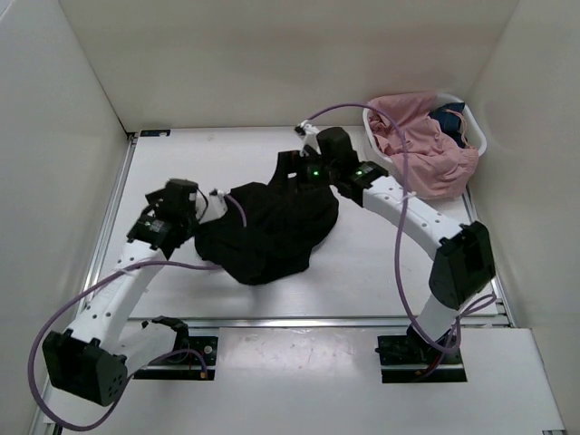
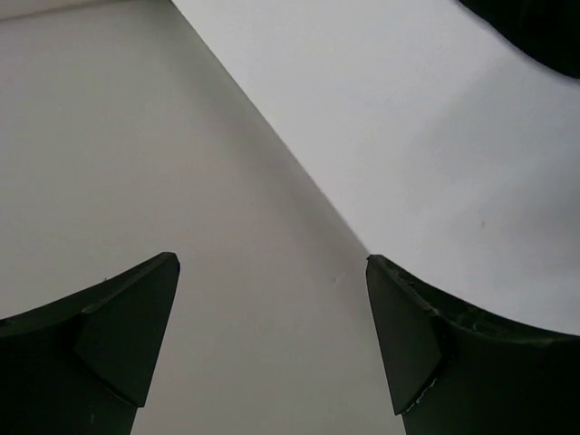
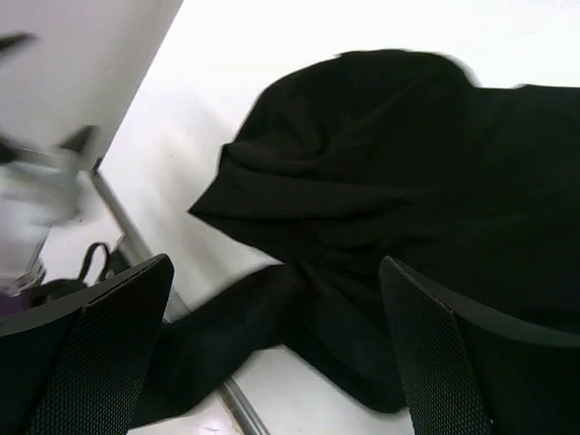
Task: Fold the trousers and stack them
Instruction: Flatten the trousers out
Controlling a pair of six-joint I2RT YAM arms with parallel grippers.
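Observation:
The black trousers (image 1: 272,231) lie in a crumpled heap in the middle of the table. In the right wrist view the trousers (image 3: 408,181) fill the upper right, and one leg (image 3: 227,335) stretches down-left across a metal rail. My right gripper (image 1: 294,168) hovers over the heap's far edge; my right gripper (image 3: 272,349) is open with nothing between its fingers. My left gripper (image 1: 195,201) sits just left of the heap. In its own view my left gripper (image 2: 272,340) is open and empty over bare surface, with only a corner of the trousers (image 2: 535,27) at top right.
A white basket (image 1: 478,136) stands at the back right, holding a pink garment (image 1: 421,145) and a dark blue garment (image 1: 450,118). White walls enclose the table on the left, back and right. A metal rail (image 1: 317,322) runs along the near edge.

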